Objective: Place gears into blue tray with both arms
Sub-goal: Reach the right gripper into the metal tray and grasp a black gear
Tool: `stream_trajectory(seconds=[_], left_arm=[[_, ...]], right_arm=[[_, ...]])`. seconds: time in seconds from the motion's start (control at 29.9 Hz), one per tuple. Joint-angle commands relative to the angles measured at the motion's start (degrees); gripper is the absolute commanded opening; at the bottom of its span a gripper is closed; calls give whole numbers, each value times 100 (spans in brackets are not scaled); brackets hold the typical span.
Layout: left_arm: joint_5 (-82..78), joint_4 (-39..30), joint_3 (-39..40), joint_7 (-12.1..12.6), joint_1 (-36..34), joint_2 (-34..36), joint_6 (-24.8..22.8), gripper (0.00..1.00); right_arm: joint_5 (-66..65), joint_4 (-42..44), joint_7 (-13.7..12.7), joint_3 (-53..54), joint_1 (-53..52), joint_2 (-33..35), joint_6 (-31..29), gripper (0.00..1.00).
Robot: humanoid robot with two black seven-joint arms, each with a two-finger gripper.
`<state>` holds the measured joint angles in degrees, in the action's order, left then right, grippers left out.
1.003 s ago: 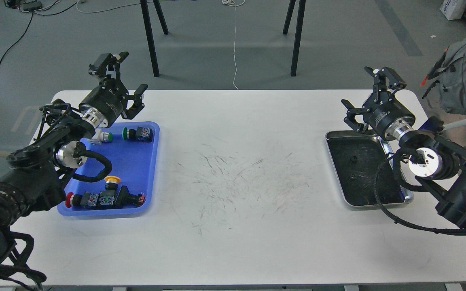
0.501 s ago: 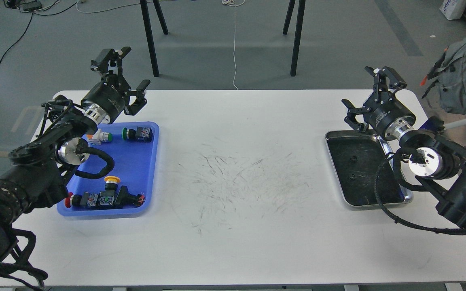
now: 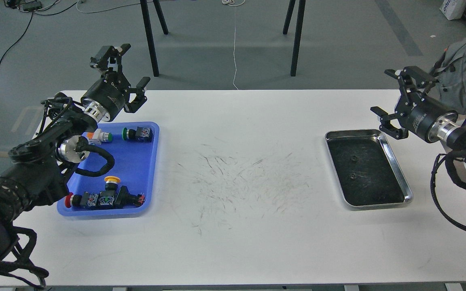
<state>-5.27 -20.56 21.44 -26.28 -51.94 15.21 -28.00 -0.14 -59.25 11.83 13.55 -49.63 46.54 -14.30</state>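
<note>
Both gears (image 3: 353,158) sit in the silver tray (image 3: 403,184) right of frame, our left end effector (image 3: 131,66) and right end effector (image 3: 395,101) spread and empty; risk: tiny gears slipping during pinch, far from blue tray (image 3: 144,169).

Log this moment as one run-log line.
left gripper: open, empty, above blue tray's far edge | right gripper: open, empty, beside silver tray | gears: both in silver tray | blue tray: switches only
</note>
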Motion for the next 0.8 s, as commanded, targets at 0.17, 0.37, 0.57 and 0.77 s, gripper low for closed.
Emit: stream_trajectory(seconds=[0.17,0.37,0.57,0.77], left_arm=[[0,-1,9,-8,17,0,0,100],[0,-1,18,-8,26,-9,0,100],[0,-1,9,-8,8,-88,0,100],[0,-1,9,-8,8,-88,0,100]], right_arm=[[-1120,-86,-5,-1978,-1198,725,-28,99],[-1654,-25,13,-2102,-1119,682,32,99],[-3210,195,-40,-2120,-1093,313,446,98],[-4292,520,-128,-2664,-1057,-364,832,98]])
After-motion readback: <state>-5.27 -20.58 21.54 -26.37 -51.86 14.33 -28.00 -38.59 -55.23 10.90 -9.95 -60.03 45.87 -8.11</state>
